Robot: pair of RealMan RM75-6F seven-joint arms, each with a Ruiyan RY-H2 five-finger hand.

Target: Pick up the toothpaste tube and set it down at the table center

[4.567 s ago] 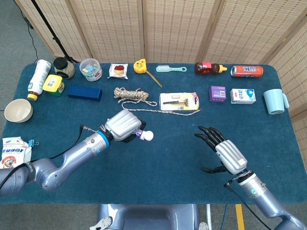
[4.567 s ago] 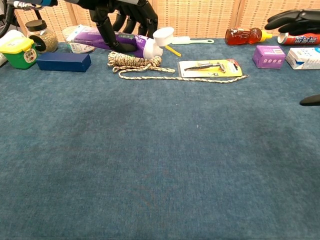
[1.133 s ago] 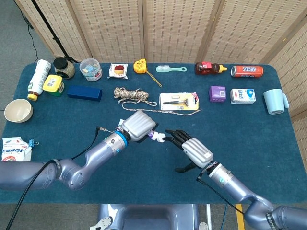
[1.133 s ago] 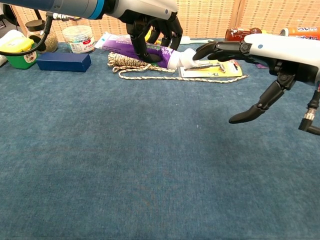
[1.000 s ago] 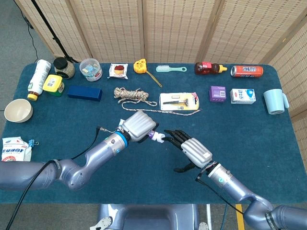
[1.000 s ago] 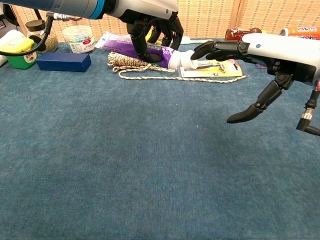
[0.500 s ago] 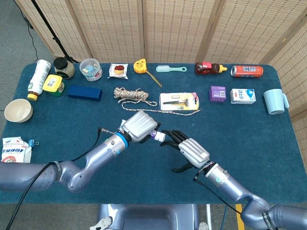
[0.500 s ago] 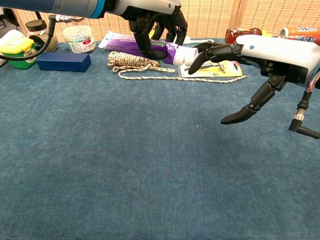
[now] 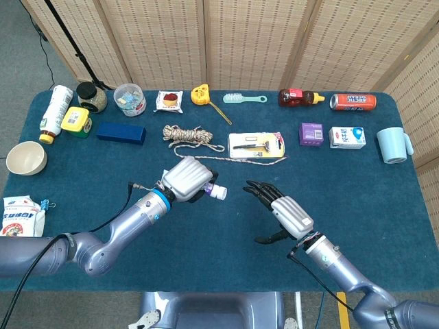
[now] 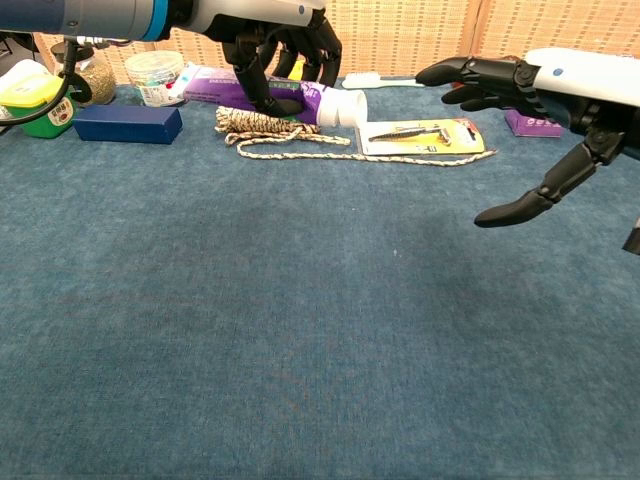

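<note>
My left hand (image 9: 186, 178) (image 10: 285, 45) grips the purple toothpaste tube (image 10: 262, 95) and holds it level above the table near its middle. The tube's white cap (image 9: 218, 192) (image 10: 346, 107) points toward my right side. In the head view the hand's white back covers most of the tube. My right hand (image 9: 286, 213) (image 10: 520, 85) hovers open a short way to the right of the cap, fingers stretched toward it, thumb hanging below, touching nothing.
Behind the hands lie a coiled rope (image 9: 192, 135) and a razor pack (image 9: 256, 145). Along the far edge stand a blue box (image 9: 121, 131), jars, a tape measure (image 9: 201, 93), a brush, a sauce bottle (image 9: 300, 97), a can and small cartons. A cup (image 9: 392, 144) is at right, a bowl (image 9: 26, 157) at left.
The right hand, whose fingertips were at the tube's cap half a second ago, has drawn back to the right. The left hand has shifted slightly left with the tube in it.
</note>
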